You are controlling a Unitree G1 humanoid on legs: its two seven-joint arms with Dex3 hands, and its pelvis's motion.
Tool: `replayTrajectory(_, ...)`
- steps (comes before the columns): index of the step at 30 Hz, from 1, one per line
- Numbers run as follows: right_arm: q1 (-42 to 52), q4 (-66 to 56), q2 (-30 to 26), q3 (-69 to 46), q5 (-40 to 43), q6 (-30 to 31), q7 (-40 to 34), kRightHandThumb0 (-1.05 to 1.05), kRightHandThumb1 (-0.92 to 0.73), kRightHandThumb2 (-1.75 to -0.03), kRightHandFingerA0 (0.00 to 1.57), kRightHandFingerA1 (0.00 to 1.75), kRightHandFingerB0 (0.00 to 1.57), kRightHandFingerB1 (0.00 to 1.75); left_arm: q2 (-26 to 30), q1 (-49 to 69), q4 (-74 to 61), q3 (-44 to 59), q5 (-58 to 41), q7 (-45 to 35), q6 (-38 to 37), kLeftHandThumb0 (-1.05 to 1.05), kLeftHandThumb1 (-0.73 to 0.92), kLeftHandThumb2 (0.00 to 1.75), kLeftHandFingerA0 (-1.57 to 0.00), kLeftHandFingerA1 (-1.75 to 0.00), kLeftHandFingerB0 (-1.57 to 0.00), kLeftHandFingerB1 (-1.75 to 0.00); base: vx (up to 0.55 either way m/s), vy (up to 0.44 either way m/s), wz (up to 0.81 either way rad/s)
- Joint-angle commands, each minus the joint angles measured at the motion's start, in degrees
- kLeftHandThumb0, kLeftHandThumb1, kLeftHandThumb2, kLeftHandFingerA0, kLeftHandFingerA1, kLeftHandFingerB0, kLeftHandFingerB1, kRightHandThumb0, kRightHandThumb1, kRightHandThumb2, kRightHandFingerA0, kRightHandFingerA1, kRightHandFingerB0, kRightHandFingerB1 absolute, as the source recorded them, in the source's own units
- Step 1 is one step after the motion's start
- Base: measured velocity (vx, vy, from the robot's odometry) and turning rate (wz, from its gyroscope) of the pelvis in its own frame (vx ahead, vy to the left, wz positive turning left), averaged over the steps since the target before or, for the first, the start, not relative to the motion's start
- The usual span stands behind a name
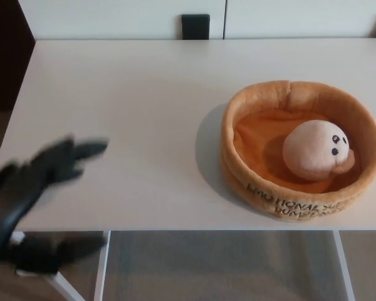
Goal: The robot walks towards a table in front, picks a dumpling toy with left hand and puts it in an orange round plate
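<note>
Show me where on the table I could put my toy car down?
The white table is bare all along the back edge and across the middle, left of the orange round plate. The right side is crowded: the plate sits there with the dumpling toy inside. The left hand hangs over the front left corner.
</note>
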Motion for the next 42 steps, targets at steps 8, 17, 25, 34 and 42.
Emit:
replayTrajectory(8, 3.6, -0.4, -1.6, 2.1, -2.4, -2.2, -2.0, -0.26, -0.63, -0.59, 0.77, 0.78, 0.52, 0.39, 13.4, 45.5, 8.7, -7.2, 32.6, 20.3, -23.6, -0.59, 0.63, 0.59, -0.53, -0.45, -0.38, -0.33, 0.00, 0.000, 0.00)
replayTrajectory(17, 4.2, -0.5, -1.9, 2.2, -2.1, -2.1, -2.0, -0.26, -0.65, -0.59, 0.77, 0.78, 0.52, 0.39, 15.8, 34.2, 27.8, -15.7, 33.4, 30.4, -18.6, -0.52, 0.68, 0.61, -0.74, -0.68, -0.60, -0.45, 0.00, 0.000, 0.00)
replayTrajectory(25, 6.4, -0.4, -1.0, 3.4, -2.9, -2.7, -2.7, -0.28, -0.64, -0.59, 0.78, 0.73, 0.53, 0.39, 14.0, 6.6, 67.0, -23.6, 27.4, 26.0, -10.4, -0.37, 0.64, 0.59, -0.74, -0.66, -0.29, -0.36, 0.00, 0.000, 0.00)
replayTrajectory(34, 6.9, -0.2, -0.2, 3.1, -2.4, -2.7, -2.9, -0.25, -0.63, -0.59, 0.77, 0.74, 0.51, 0.38, 5.7, -3.6, 92.3, -15.2, 13.6, 33.4, -12.4, -0.43, 0.51, 0.84, -0.62, -0.71, -0.34, -0.52, 0.00, 0.000, 0.00)
replayTrajectory(42, 6.4, -0.1, -1.6, 6.2, -5.4, -3.7, -3.5, -0.17, -0.58, -0.57, 0.72, 0.73, 0.50, 0.38, 6.6, -7.7, 99.6, -13.9, 11.6, 35.0, -18.8, -0.26, 0.57, 0.57, -0.70, -0.79, -0.42, -0.35, 0.00, 0.000, 0.00)
